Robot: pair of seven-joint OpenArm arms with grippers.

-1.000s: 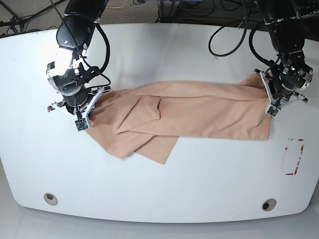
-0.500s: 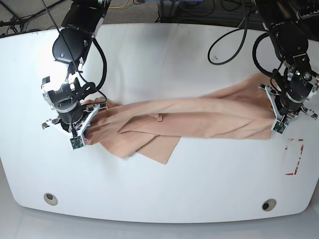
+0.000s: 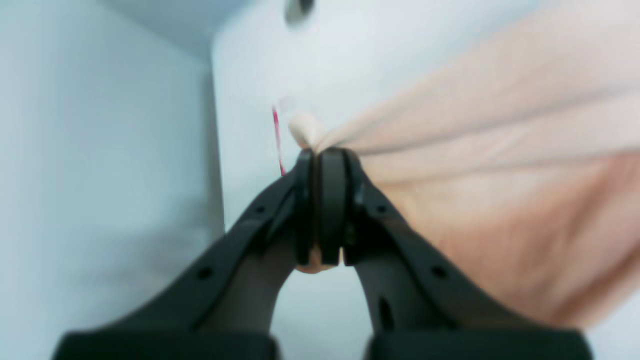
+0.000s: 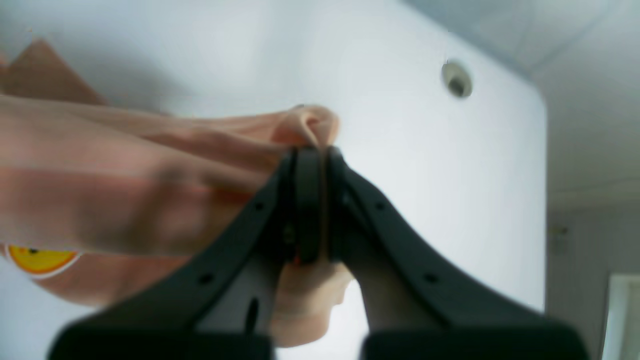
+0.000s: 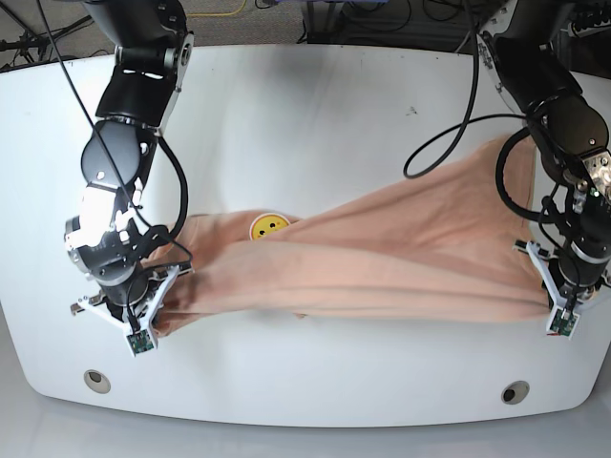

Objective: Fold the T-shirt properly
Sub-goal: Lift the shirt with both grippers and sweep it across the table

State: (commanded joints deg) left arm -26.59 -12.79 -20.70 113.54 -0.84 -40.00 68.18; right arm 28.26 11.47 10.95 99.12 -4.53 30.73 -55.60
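- Between our two pincers, the T-shirt (image 5: 382, 262) hangs stretched across the white table (image 5: 315, 124).
- Left gripper (image 5: 561, 320): jaws pressed together, pinching a bunched fabric corner.
- Right gripper (image 5: 141, 336): jaws pressed together, pinching the opposite fabric edge.
- Beside the right gripper, we note a yellow smiley print (image 5: 269, 227) facing up.

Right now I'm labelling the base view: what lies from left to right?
Right claw → yellow smiley print → stretched T-shirt → left claw.
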